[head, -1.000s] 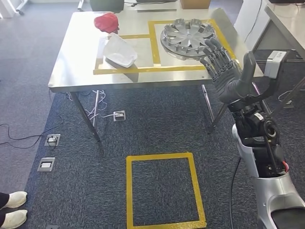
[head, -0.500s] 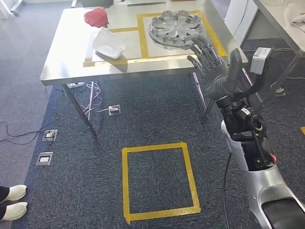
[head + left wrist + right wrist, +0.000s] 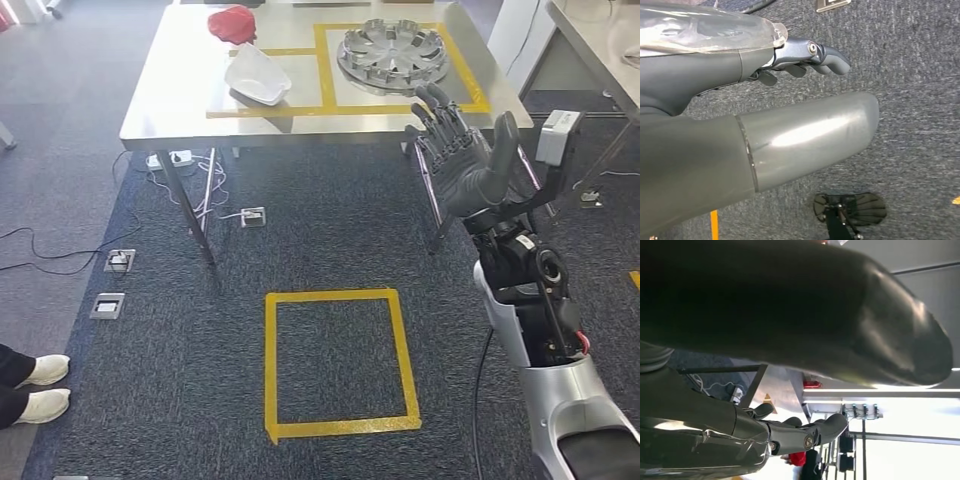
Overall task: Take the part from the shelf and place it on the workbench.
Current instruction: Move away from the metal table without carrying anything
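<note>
Resting flat on the far right of the steel workbench (image 3: 181, 90), inside a yellow-taped rectangle, is the round silver plastic wheel cover (image 3: 392, 55). The right hand (image 3: 464, 150) is hovering near the bench's near right corner, released, dark fingers (image 3: 438, 110) spreading upward, thumb sticking up, gripping nothing, apart from the cover. The left hand (image 3: 753, 130) is hanging over the dark grey carpet (image 3: 911, 100), holding nothing, thumb and fingers extending loosely. A white shallow plastic tray (image 3: 256, 78) and a red crumpled cloth (image 3: 232, 22) are lying to the cover's left. A yellow tape square (image 3: 340, 365) is marking the floor nearer. White shoes (image 3: 41, 385) of a person are showing at near left.
</note>
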`<state>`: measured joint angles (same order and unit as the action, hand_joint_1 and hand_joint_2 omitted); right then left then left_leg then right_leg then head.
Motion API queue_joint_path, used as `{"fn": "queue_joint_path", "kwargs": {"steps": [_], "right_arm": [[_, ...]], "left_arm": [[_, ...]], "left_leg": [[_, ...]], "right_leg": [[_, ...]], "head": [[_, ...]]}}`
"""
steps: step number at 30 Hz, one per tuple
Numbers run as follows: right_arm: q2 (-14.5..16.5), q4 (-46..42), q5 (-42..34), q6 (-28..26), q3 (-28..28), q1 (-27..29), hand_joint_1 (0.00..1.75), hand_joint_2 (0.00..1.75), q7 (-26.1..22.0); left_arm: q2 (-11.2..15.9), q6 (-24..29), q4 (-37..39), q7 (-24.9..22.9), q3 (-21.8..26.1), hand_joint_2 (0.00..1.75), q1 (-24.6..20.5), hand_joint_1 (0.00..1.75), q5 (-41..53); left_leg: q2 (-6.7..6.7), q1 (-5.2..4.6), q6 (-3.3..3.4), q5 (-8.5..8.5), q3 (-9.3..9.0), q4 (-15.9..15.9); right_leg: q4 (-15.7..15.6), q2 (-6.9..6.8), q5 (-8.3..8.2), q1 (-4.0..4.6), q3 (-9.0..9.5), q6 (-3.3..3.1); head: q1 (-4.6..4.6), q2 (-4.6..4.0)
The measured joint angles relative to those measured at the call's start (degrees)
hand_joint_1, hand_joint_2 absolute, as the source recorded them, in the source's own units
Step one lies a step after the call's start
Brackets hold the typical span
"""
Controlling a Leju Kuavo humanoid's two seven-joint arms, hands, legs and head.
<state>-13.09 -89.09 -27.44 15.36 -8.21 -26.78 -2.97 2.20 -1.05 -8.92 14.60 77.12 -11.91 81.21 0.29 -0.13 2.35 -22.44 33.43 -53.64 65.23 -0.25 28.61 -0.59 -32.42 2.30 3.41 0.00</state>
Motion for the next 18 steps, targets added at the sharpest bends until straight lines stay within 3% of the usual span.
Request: {"fn": "queue_joint_path", "kwargs": {"steps": [2,4,6,7,8,10,11,12,13,14,16,18], "right_arm": [[0.0,-0.1,0.0,0.0,0.2,0.1,0.00,0.00,-0.1],[0.0,-0.2,-0.1,0.1,0.3,0.3,0.00,0.00,-0.1],[0.0,-0.3,-0.2,0.1,0.4,0.6,0.00,0.00,0.1],[0.0,-0.3,-0.2,0.1,0.4,0.7,0.00,0.00,0.2],[0.0,-0.3,-0.3,0.1,0.4,0.8,0.00,0.00,0.3],[0.0,-0.5,-0.3,0.1,0.4,1.0,0.00,0.00,0.6],[0.0,-0.6,-0.3,0.1,0.4,1.2,0.00,0.00,0.7],[0.0,-0.6,-0.3,0.1,0.5,1.5,0.00,0.00,0.8],[0.0,-0.7,-0.3,0.1,0.5,1.7,0.00,0.00,0.9],[0.0,-0.7,-0.4,0.1,0.6,2.0,0.00,0.00,1.0],[0.0,-0.9,-0.4,0.2,0.8,2.3,0.00,0.00,1.2],[0.0,-1.2,-0.4,0.2,1.1,2.3,0.00,0.00,1.3]], "left_arm": [[-0.1,0.0,0.0,-0.1,0.0,0.00,0.0,0.00,0.0],[-0.2,0.0,0.0,-0.1,0.0,0.00,0.0,0.00,0.0],[-0.2,0.0,0.0,-0.2,0.0,0.00,0.0,0.00,0.0],[-0.2,0.1,0.0,-0.2,0.0,0.00,0.1,0.00,0.0],[-0.2,0.1,0.0,-0.2,0.0,0.00,0.1,0.00,0.0],[-0.1,0.3,0.0,-0.2,0.0,0.00,0.1,0.00,0.0],[-0.1,0.3,0.0,-0.2,0.0,0.00,0.1,0.00,0.1],[-0.1,0.4,0.0,-0.2,0.0,0.00,0.1,0.00,0.1],[-0.1,0.4,0.0,-0.2,0.0,0.00,0.1,0.00,0.2],[-0.1,0.5,0.0,-0.2,0.0,0.00,0.1,0.00,0.2],[-0.2,0.7,0.0,-0.2,0.0,0.00,0.1,0.00,0.3],[-0.2,0.8,0.0,-0.2,0.0,0.00,0.0,0.00,0.4]], "left_leg": [[0.01,-0.17,-0.45,0.69,0.55,-0.1],[0.09,-0.13,-1.08,1.46,0.80,-0.1],[0.09,-0.04,-1.74,1.82,1.05,-0.2],[0.05,-0.01,-2.06,0.81,1.56,-1.1],[-0.02,0.05,-2.36,-1.26,2.49,-3.1],[-0.07,0.38,-2.96,-7.14,5.22,-10.5],[-0.06,0.57,-3.26,-9.10,6.41,-14.5],[-0.06,0.77,-3.51,-9.52,7.04,-17.5],[-0.05,0.96,-3.71,-8.51,6.81,-18.7],[-0.04,1.14,-3.84,-6.59,5.46,-17.6],[-0.06,1.43,-4.02,-3.77,-0.02,-10.0],[-0.28,1.35,-3.69,-4.34,-4.91,-2.2]], "right_leg": [[-8.9,0.00,-1.05,0.36,5.78,-0.79],[-12.9,0.03,-0.59,0.75,7.88,-1.41],[-13.5,-0.06,-1.34,0.66,7.43,-2.04],[-13.7,-0.13,-1.92,0.50,7.01,-2.46],[-13.9,-0.21,-2.55,0.28,6.42,-2.87],[-13.9,-0.21,-3.69,0.14,4.88,-3.32],[-13.9,-0.21,-4.21,0.12,4.07,-3.36],[-13.9,-0.20,-4.73,0.10,3.33,-3.28],[-13.8,-0.20,-5.19,0.07,2.63,-3.14],[-13.6,-0.19,-5.60,0.00,2.00,-2.94],[-13.1,-0.19,-6.13,-0.08,1.02,-2.41],[-12.6,-0.16,-6.50,0.03,0.43,-1.76]], "head": [[0.33,0.00],[0.38,0.00],[0.32,0.00],[0.20,0.00],[-0.10,0.00],[-0.91,0.00],[-1.33,0.00],[-1.63,0.00],[-1.85,0.00],[-1.99,0.00],[-2.15,0.00],[-2.23,0.00]]}}
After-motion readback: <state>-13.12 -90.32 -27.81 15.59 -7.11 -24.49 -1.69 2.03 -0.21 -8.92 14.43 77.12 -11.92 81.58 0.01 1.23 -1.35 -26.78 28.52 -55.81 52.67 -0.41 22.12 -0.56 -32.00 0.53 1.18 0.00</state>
